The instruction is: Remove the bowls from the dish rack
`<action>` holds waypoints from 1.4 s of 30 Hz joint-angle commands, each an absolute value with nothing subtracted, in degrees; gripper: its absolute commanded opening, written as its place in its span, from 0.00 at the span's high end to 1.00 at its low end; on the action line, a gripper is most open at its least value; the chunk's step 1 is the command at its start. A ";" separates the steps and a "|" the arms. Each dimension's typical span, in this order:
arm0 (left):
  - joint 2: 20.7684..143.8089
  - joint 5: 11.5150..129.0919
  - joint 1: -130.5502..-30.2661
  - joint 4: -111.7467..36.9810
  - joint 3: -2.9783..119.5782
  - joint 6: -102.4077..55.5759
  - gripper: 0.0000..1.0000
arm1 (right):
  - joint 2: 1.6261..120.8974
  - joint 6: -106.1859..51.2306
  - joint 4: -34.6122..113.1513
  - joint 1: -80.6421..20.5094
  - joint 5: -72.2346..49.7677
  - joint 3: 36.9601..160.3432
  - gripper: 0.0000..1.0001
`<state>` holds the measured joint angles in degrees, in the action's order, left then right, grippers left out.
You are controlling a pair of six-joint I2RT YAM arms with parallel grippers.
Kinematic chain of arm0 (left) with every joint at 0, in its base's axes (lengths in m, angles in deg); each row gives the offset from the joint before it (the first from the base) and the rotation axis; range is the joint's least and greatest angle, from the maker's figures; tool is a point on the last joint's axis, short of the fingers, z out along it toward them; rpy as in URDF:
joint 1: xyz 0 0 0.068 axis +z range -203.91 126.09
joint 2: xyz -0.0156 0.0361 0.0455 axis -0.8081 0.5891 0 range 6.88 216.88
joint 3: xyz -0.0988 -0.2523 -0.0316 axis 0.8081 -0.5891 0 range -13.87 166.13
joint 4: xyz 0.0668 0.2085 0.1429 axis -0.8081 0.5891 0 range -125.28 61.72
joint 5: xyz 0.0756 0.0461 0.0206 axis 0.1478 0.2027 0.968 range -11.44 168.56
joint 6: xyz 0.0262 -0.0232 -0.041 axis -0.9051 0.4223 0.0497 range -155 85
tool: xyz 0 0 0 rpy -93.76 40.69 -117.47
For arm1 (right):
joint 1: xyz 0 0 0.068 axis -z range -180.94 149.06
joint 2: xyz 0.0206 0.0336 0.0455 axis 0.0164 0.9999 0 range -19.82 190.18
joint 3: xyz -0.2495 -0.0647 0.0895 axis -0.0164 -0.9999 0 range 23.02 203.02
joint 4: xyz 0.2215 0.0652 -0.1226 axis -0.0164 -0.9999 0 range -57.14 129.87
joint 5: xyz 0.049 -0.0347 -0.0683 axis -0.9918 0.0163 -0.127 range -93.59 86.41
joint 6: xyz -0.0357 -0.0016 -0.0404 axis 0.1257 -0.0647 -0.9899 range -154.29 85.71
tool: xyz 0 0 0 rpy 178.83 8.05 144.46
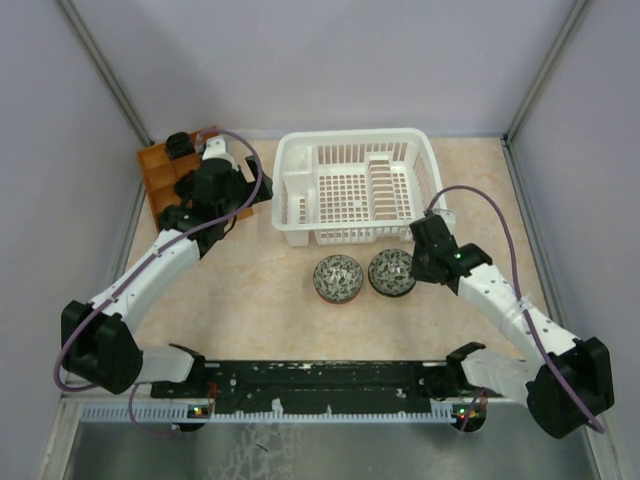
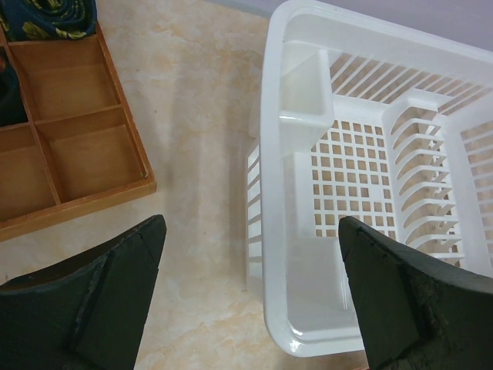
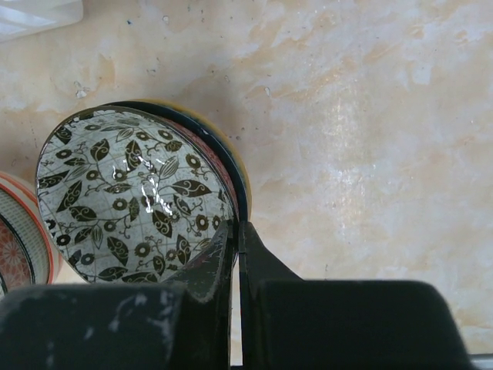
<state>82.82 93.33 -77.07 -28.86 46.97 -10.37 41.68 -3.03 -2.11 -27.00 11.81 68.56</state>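
Note:
The white dish rack (image 1: 350,137) stands at the back middle, and no bowl shows inside it. Two dark grey-and-white patterned bowls are in front of it: one on the left (image 1: 338,277) and one on the right (image 1: 388,272). My right gripper (image 1: 416,262) is shut on the right bowl's rim. In the right wrist view the fingers (image 3: 237,239) pinch the rim of that leaf-patterned bowl (image 3: 131,200), and an orange-red patterned bowl side (image 3: 15,231) shows at the left edge. My left gripper (image 2: 252,223) is open and empty just left of the rack's left side.
An orange-brown compartment tray (image 1: 160,170) lies at the back left, with dark items in its far compartments (image 2: 54,19). It also shows in the left wrist view (image 2: 77,131). Grey walls enclose the table on three sides.

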 commanded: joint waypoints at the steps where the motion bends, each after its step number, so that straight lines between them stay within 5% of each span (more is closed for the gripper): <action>1: 82.51 92.61 -77.29 -30.31 47.21 -9.91 0.01 | 39.86 -2.02 -0.03 -26.21 11.96 66.23 1.00; 8: 82.73 92.37 -77.35 -30.29 47.30 -9.86 0.01 | 39.13 -2.27 0.99 -25.20 10.70 64.96 0.97; 13: 82.64 92.36 -77.37 -30.19 47.48 -10.01 0.01 | 38.47 -2.19 0.49 -25.20 11.21 65.60 0.63; 20: 81.69 92.84 -77.38 -29.82 47.68 -10.01 0.01 | 33.09 -0.64 -1.95 -25.15 16.15 67.73 0.34; 23: 81.09 92.06 -77.37 -30.10 47.80 -10.41 0.01 | 28.86 1.19 -1.35 -25.07 20.09 67.27 0.02; 42: 70.18 101.03 -77.37 -28.37 42.26 -11.71 0.01 | 14.13 16.41 12.03 0.66 13.62 58.84 0.01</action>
